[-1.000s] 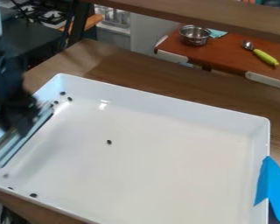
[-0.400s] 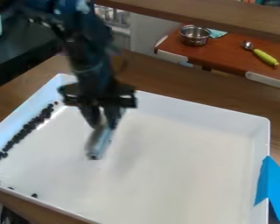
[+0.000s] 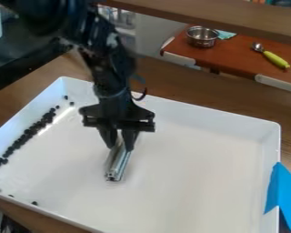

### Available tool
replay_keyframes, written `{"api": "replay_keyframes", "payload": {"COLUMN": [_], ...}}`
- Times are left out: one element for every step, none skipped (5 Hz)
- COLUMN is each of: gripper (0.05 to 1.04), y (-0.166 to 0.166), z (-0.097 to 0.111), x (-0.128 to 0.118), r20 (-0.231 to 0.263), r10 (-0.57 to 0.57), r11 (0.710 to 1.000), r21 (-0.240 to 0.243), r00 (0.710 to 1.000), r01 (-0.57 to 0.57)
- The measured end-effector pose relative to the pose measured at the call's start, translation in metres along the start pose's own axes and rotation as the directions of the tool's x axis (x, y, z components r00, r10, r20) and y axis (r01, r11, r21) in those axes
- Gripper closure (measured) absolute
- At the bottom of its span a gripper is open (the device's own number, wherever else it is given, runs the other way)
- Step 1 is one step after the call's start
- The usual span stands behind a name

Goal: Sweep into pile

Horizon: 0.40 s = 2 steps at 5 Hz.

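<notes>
Over the middle-left of the white tray, my gripper [image 3: 121,144] hangs down, shut on a metallic sweeping tool [image 3: 118,163]. The tool's lower end is at or just above the floor of the white tray [image 3: 190,182]; which of the two, I cannot tell. Small dark pieces [image 3: 27,133] lie in a long band along the tray's left wall. A few loose ones are scattered near the back left corner and by the front left edge, one of them a dark piece [image 3: 34,203]. The tool may hide part of the tray floor behind it.
Tray walls rise on all sides, with blue tape [image 3: 283,193] on the right one. Behind, a wooden beam [image 3: 221,16] crosses above a brown counter holding a metal pot [image 3: 203,37] and a green-handled spoon [image 3: 275,59].
From the left wall, my gripper has moved right with the tool to the tray's middle-left. The band of dark pieces has come into sight. The lone piece mid-tray is no longer seen.
</notes>
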State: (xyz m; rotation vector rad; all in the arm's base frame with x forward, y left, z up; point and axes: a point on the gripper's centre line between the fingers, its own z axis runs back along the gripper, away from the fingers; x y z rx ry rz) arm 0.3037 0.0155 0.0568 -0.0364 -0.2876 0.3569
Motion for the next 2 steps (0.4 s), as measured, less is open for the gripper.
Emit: {"api": "replay_keyframes", "payload": {"gripper": [0.745, 0.745], "y": [0.016, 0.04], "z": [-0.003, -0.001], "x": [-0.002, -0.006], "r20": [0.023, 0.009], "r10": [0.019, 0.036], "r11": [1.0, 0.999], "r21": [0.011, 0.032], "r00": [1.0, 0.999], "r01": [-0.019, -0.037]}}
